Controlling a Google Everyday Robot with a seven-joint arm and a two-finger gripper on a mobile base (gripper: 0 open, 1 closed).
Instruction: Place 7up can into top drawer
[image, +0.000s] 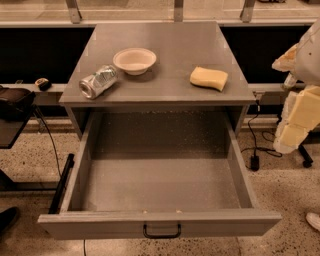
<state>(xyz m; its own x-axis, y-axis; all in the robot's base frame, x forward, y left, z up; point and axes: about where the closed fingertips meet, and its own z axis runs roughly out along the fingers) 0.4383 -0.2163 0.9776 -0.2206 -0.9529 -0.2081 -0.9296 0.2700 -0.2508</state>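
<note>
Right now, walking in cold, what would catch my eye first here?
The top drawer stands pulled wide open toward the camera. On the cabinet top behind it lie the 7up can on its side at left, a white bowl beside it, a yellow sponge at right. The gripper hangs at the right edge.

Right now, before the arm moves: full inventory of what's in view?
7up can: 1, silver-green, on its side, cabinet top, left
bowl: 1, white, cabinet top, just behind-right of the can
sponge: 1, yellow, cabinet top, right
cabinet: 1, grey, centre
top drawer: 1, grey with black handle, pulled open toward camera
cable: 1, black, floor right of cabinet
gripper: 1, pale yellow-white, right edge of view, beside the cabinet, away from the can
</note>
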